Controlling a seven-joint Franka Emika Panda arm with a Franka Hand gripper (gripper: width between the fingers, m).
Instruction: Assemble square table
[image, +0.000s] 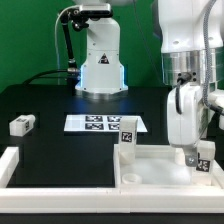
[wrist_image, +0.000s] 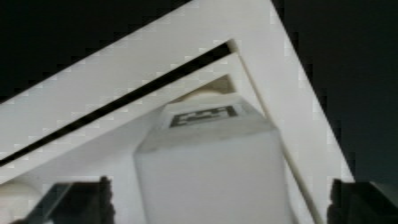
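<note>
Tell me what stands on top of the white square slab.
Two tagged leg blocks stand on the slab: one at a corner, one below the open claw. Their sockets are covered.

The square table is plain white, and its upright leg blocks are white with black-and-white square tags. A further leg block is white too. The marker board is white with black-patterned markers. The table surface is black, the backdrop green.
</note>
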